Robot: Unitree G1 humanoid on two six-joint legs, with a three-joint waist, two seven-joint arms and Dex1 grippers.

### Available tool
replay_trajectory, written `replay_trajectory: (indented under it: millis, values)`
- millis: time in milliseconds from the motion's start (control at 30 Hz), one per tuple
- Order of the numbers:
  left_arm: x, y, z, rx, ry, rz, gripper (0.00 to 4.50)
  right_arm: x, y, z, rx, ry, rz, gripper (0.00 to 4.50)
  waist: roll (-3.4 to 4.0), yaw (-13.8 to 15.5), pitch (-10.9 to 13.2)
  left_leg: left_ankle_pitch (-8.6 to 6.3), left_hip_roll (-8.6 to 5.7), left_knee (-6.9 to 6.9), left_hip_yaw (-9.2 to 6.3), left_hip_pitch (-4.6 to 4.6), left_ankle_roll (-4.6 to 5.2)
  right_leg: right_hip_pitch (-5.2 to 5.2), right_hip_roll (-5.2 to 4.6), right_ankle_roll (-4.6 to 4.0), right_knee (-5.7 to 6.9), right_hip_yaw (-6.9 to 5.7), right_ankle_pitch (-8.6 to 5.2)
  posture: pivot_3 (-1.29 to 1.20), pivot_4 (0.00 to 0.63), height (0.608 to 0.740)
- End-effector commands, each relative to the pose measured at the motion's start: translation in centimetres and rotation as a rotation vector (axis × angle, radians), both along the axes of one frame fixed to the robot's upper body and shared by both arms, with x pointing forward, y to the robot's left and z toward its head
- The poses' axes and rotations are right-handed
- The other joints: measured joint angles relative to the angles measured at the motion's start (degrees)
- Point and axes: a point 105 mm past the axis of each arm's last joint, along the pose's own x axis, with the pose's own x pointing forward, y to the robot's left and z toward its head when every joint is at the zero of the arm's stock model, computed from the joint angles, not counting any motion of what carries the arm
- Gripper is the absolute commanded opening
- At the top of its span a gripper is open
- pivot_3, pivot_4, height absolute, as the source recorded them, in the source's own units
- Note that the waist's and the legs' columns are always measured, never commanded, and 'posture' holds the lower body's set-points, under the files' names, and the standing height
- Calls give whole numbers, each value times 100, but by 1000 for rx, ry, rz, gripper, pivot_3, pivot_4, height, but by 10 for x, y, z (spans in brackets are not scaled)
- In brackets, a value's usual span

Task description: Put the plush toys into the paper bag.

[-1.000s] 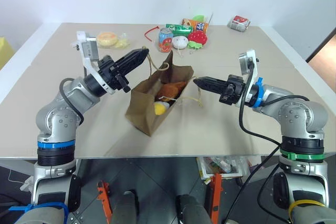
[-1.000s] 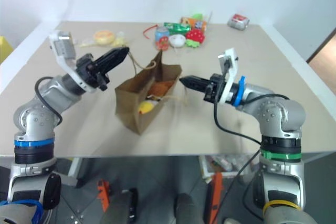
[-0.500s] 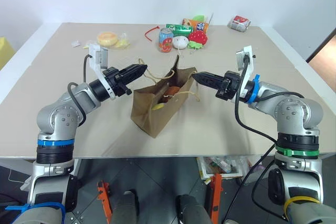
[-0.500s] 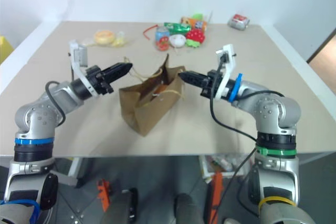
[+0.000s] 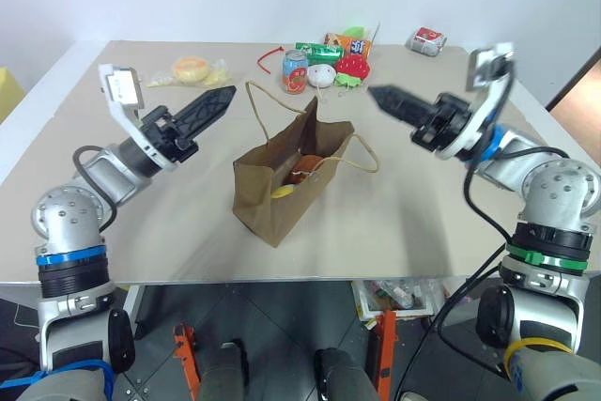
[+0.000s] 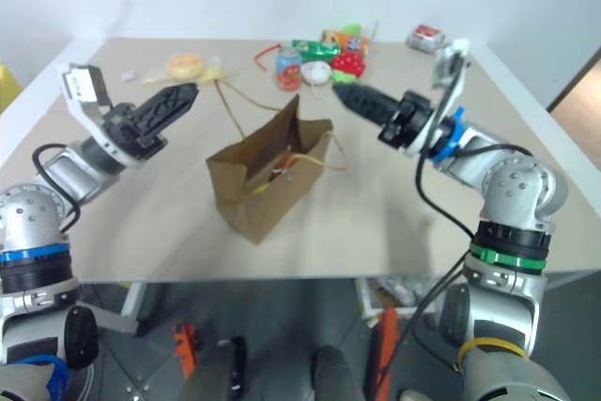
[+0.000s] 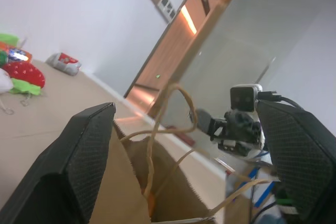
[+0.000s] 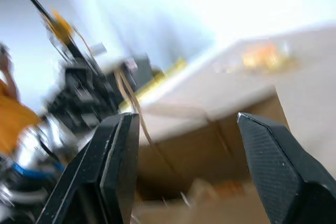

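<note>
My left gripper [image 5: 218, 99] hangs above the table [image 5: 113, 204] with its two black textured fingers spread wide and nothing between them; the wrist view shows a clear gap with the bag's cord handles beyond it. Just off its tips, toward my middle, stands the paper bag [image 5: 272, 190], upright on the table with its mouth open. It is plain brown kraft, creased and stiff-looking, with thin tan twisted-cord handles [image 5: 272, 110] that loop up loosely and would snag easily.

Inside it I can see both plush toys: the yellow round one [image 5: 283, 192] low near the front wall, and the brown lumpy one [image 5: 308, 168] behind it, soft and matte against the paper. So I judge the loading done; what is left, if anything, is to draw my arms clear.

On the far side of the bag, my right gripper [image 5: 380, 96] is raised and also released, its fingers parted in the wrist view and gripping nothing. Beyond both fingertips, at the far edge of the table, lies a cluster of leftovers: a drinks can [image 5: 296, 71], a white round plush [image 5: 322, 75] and a red strawberry plush [image 5: 354, 67], none of them mine to bag.
</note>
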Motion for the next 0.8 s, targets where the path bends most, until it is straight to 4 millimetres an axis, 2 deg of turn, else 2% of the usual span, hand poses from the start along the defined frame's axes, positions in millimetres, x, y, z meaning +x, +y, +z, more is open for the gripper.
replay_trajectory:
  millis: [33, 100, 200, 333, 367, 400, 533, 633, 733, 800]
  values:
    - [-16, 18, 8, 10, -44, -29, 4441, -4, -23, 39, 160, -106, -54, 3276, 0, -1, 0, 0, 0, 1, 0, 1, 0, 1, 0, 0, 0, 1, 1, 0, 150, 740]
    - [-27, 22, -11, 132, -62, -12, 4441, -8, -32, 22, 39, -100, -98, 3276, 0, 0, 0, 0, 0, 0, 0, 0, 0, 2, 0, -3, 0, 1, 2, 0, 150, 740]
    - [-54, 22, -38, 312, -85, -54, 4441, -26, -47, -6, -148, -68, -107, 3276, 0, 0, -1, -1, 0, -8, 4, 0, -1, -3, -3, -21, -2, 1, 2, 0, 150, 740]
    - [-74, 29, -68, 484, -89, -49, 4441, -44, -66, -12, -211, -46, -126, 3276, 0, 11, 0, -15, -1, -19, 4, -5, -17, -7, -8, -41, -3, 0, -18, 0, 150, 740]
    - [-76, 31, -76, 532, -94, -32, 4441, -50, -65, -18, -241, -31, -108, 3276, 2, 9, 1, -18, -1, -18, 6, -4, -17, -7, -11, -40, -2, 0, -21, 0, 150, 740]
    - [-77, 32, -80, 562, -101, -22, 4441, -55, -64, -24, -265, -20, -92, 3276, 3, 3, 0, -20, -1, -19, 8, -4, -19, -16, -11, -42, -3, 0, -19, 0, 150, 740]
    - [-82, 31, -85, 630, -146, -10, 4441, -71, -35, -70, -446, 53, 28, 3276, 2, 6, 0, -27, 1, -18, 10, 9, -29, -12, -16, -33, -4, -5, -27, 0, 150, 740]
    - [-86, 30, -89, 704, -196, -1, 4441, -73, -16, -85, -479, 44, 67, 3276, 1, 3, -1, -30, 1, -15, 9, 12, -34, -10, -19, -28, -4, -6, -29, 0, 150, 740]
    - [-87, 27, -81, 676, -231, 43, 4500, -72, 1, -96, -491, 36, 101, 2584, 2, -4, 0, -31, 0, -10, 13, 16, -36, -13, -27, -39, -6, -5, -22, 0, 150, 740]
    - [-89, 26, -80, 664, -238, 52, 4500, -71, 7, -99, -481, 39, 111, 1829, 1, -9, -1, -31, -1, -5, 16, 16, -36, -20, -33, -49, -9, -4, -15, 0, 150, 740]
